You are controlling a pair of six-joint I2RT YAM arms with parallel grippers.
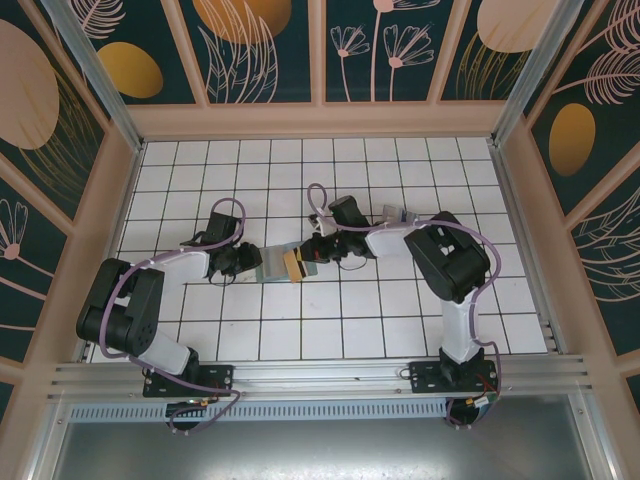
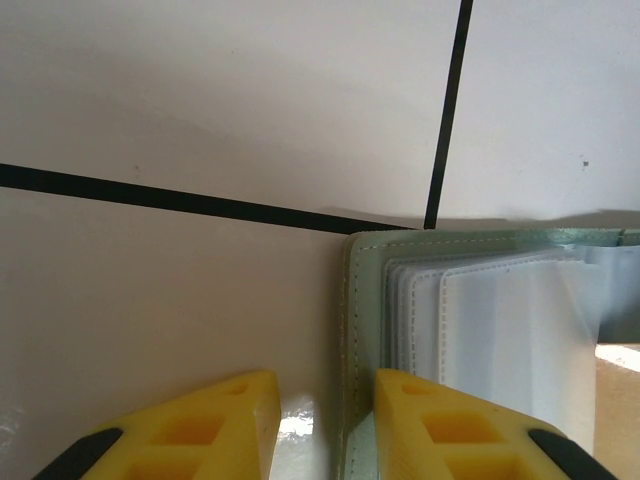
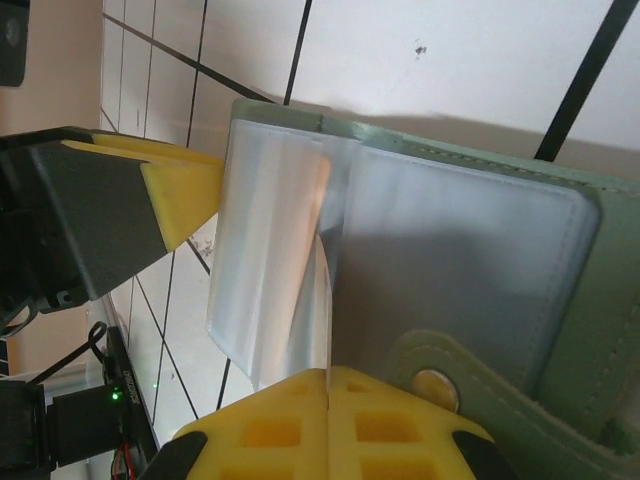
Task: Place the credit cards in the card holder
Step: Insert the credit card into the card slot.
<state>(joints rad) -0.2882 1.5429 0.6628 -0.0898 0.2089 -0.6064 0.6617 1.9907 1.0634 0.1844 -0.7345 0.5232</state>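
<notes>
The sage-green card holder [image 1: 272,266] lies open on the white tiles between the two arms, its clear sleeves facing up. My left gripper [image 1: 250,262] is at its left edge. In the left wrist view the left gripper [image 2: 328,400] is open and straddles the stitched green edge [image 2: 365,300], with the right finger over the holder. My right gripper [image 3: 330,385] is shut on a tan-orange card and lifts it up on edge. No teal cards can be made out.
A snap button [image 3: 435,385] on the holder's flap sits beside my right fingers. The left gripper's yellow finger [image 3: 180,195] touches the holder's left side. Wooden walls [image 1: 320,120] ring the tiled floor [image 1: 400,320].
</notes>
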